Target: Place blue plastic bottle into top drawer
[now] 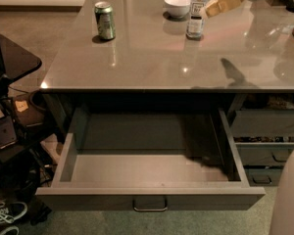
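Beside one blue plastic bottle (197, 11), one tool (211, 8); below, one top drawer (88, 198)

Dim light, tabletop (152, 62) glare below gripper (214, 7)

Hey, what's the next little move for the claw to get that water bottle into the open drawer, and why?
Probably ease the claw toward the blue plastic bottle until it sits around the body. The claw hangs close beside the bottle's top, not yet around it; the bottle stands upright on the countertop, and the top drawer is already open.
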Controlling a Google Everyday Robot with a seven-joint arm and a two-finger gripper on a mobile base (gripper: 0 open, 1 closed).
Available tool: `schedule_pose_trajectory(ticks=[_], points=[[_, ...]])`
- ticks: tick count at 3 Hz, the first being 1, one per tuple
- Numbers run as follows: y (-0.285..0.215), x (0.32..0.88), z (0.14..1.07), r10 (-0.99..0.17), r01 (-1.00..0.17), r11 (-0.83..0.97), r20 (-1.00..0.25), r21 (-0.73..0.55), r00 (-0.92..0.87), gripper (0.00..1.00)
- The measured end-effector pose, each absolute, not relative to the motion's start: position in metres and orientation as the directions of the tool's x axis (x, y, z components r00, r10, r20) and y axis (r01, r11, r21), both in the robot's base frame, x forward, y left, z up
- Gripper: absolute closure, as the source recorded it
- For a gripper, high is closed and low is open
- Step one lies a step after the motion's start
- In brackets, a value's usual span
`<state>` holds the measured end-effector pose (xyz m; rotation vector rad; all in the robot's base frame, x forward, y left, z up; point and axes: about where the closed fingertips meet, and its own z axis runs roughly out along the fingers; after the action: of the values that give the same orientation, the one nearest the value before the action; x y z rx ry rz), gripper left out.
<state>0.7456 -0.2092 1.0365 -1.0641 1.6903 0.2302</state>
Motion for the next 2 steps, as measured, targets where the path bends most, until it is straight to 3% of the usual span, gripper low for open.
schedule_pose_trajectory(ticks=[1, 2], points=[[-0.209, 0.746, 1.036, -0.531, -0.738, 0.582, -0.847, -0.342, -0.026, 0.00], [-0.208, 0.771, 1.024, -0.457, -0.702, 0.654, -0.887, -0.284, -0.068, 0.00]])
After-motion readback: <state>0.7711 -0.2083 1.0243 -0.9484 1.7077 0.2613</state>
